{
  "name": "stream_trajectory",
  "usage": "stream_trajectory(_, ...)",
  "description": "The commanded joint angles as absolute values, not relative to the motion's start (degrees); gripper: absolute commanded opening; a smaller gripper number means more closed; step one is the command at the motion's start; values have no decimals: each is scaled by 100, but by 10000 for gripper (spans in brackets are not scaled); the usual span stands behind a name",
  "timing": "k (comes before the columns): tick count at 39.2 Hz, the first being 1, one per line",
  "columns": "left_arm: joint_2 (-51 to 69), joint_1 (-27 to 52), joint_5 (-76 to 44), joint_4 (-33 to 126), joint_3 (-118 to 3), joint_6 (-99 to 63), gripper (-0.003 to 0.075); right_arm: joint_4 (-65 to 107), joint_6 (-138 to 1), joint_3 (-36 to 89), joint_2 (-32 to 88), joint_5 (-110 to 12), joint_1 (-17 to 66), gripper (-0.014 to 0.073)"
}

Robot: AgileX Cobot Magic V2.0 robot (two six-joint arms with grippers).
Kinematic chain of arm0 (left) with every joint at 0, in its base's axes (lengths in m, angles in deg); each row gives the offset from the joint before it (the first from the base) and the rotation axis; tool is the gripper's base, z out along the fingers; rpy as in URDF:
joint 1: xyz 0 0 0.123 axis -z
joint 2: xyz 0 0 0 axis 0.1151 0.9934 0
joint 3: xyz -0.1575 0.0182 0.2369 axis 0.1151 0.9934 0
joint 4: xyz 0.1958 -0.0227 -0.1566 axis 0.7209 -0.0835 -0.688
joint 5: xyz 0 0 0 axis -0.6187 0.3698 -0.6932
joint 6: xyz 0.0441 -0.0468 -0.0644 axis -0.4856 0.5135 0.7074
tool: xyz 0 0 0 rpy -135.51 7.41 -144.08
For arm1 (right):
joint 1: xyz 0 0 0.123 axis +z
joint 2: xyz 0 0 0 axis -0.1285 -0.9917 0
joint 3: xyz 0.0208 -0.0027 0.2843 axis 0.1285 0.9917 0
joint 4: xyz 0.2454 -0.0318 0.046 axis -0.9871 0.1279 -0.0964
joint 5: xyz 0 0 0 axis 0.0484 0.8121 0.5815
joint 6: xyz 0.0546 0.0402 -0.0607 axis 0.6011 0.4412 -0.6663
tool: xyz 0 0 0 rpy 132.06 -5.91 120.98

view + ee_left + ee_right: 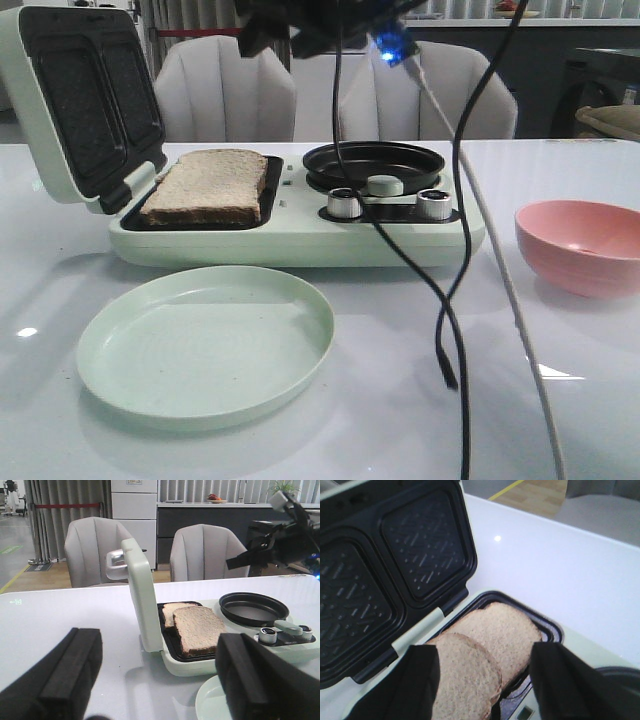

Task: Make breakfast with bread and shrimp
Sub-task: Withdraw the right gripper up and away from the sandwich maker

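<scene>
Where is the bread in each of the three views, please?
Front view: bread in the sandwich maker's left tray, left of centre.
Left wrist view: both slices in that tray, at centre.
Right wrist view: slices fill the lower centre.
Shared landmark: the raised lid beside the bread.

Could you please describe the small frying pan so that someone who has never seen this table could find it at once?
Start at the pale green breakfast maker at the middle of the table. Its left half is an open sandwich tray holding the bread; the right half carries the frying pan. It is the only round, black, shallow dish, sitting just behind two silver knobs, unlike the pale green plate and pink bowl.
</scene>
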State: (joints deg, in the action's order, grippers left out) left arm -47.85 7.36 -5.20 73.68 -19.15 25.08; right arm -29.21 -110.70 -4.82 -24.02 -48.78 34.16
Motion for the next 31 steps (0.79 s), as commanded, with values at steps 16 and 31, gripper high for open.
stream_trajectory(16, -4722, 776, -950, 7318, -2061, 2566, 532, 883, -7770, -667, -754, -2933, 2915, 495)
stream_trajectory(31, -4722, 776, -950, 7318, -2061, 2566, 532, 3763, -5330, -182, 678, -2590, 2897, 495)
